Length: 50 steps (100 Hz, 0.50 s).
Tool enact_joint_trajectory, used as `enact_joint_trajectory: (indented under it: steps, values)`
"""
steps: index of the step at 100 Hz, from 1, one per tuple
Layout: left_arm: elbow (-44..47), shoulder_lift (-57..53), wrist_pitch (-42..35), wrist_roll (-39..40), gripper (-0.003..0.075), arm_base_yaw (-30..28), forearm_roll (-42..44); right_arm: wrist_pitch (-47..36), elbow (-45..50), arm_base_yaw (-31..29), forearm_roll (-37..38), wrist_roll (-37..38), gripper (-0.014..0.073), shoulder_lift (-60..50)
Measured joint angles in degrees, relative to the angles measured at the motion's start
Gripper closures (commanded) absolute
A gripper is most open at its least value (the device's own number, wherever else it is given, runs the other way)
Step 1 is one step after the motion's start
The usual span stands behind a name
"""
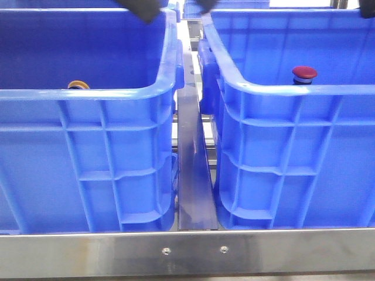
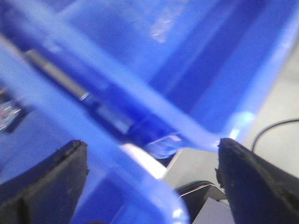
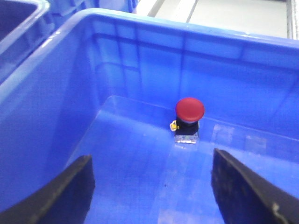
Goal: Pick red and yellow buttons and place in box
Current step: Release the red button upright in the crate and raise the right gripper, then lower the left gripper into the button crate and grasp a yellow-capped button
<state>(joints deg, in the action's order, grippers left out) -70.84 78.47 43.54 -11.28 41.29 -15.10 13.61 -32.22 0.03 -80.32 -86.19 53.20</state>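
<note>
Two alike blue boxes stand side by side. In the right box the red button stands upright on the floor. It shows again as the red button, near the far wall of that box. My right gripper hangs open above that floor, short of the button, with nothing between its fingers. Only the top of the yellow button peeks over the near rim of the left box. My left gripper is open over blurred blue rims, holding nothing.
A metal rail runs through the narrow gap between the boxes, and a steel frame bar crosses in front. Dark arm parts show at the top edge. In the left wrist view a black cable lies on a grey surface outside the boxes.
</note>
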Motion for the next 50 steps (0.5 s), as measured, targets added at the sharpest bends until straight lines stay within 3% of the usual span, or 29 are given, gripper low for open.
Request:
enact_joint_trajectory:
  steps: [50]
  values:
    - [-0.16, 1.38, 7.72, 9.53, 0.0181, -22.39, 1.02, 0.24, 1.92, 0.0, 0.0, 0.0, 0.0046, -1.87]
